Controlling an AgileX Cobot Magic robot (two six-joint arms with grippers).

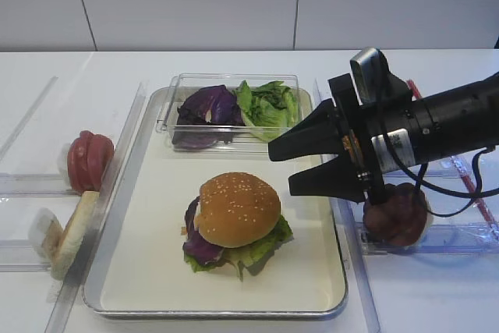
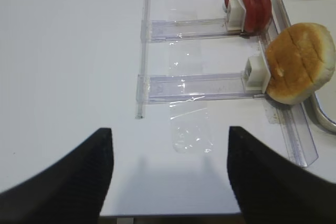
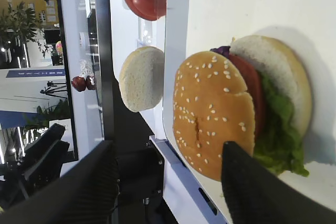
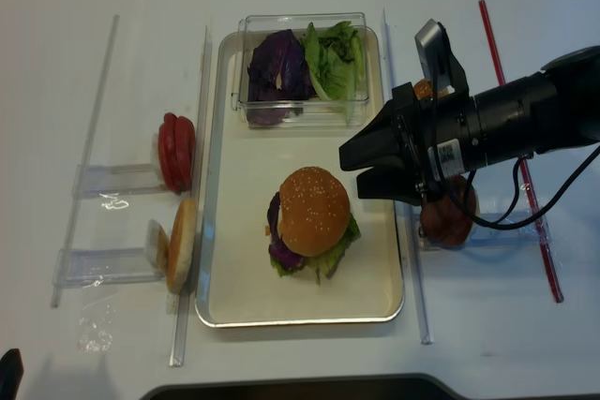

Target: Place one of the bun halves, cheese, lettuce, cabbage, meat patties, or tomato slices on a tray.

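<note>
No readable writing shows on the tray (image 1: 327,267).

Right hand (image 1: 290,168) hangs level, fingers spread apart, gripping nothing.

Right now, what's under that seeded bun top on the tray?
Under the seeded bun top show lettuce, purple cabbage, something red and a pale bun base. Anything else is covered.
</note>
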